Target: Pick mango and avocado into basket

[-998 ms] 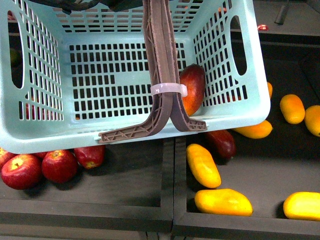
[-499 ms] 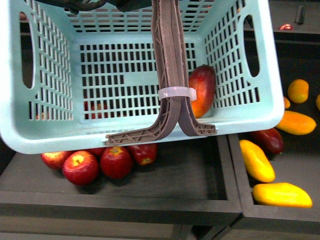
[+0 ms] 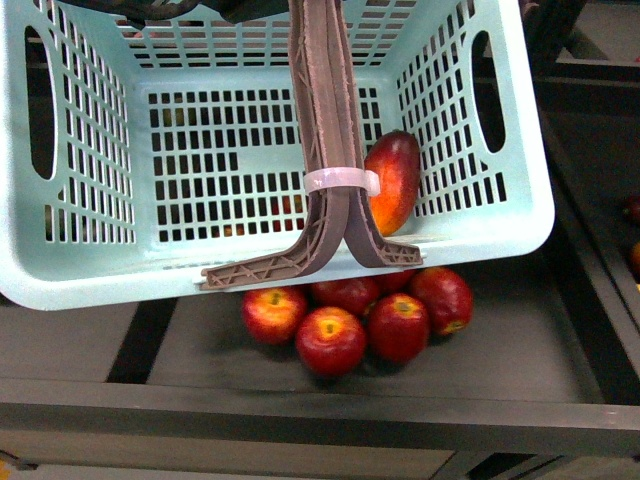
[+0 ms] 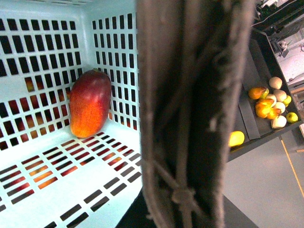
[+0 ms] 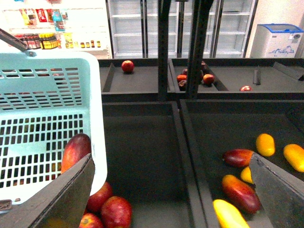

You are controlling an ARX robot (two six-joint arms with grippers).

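Mango (image 3: 392,185) was found inside the basket (image 3: 90,285), to the right of the handles in the front view, resting on the slotted floor and leaning against a side wall near a corner. The left wrist view confirmed this: the mango (image 4: 89,103) stood on end against the wall of the basket (image 4: 28,88), red skin uppermost and orange toward its lower side. It was the only fruit seen in the basket.

The two brown handles (image 3: 325,120) were drawn together upright and bound by a white zip tie (image 3: 340,180). In the left wrist view the handles (image 4: 190,95) filled the middle of the picture, blurred. The left gripper itself could not be made out there, so I cannot tell how it was set.

The right gripper (image 5: 171,159) was spread wide with nothing between its fingers, beside the basket (image 5: 47,102) and apart from it. The mango (image 5: 75,149) showed through the basket's open top.

A cluster of red apples (image 3: 350,315) lay in a dark tray (image 3: 500,350) below the basket's near rim. Loose red and yellow mangoes (image 5: 237,156) lay in the adjoining tray.
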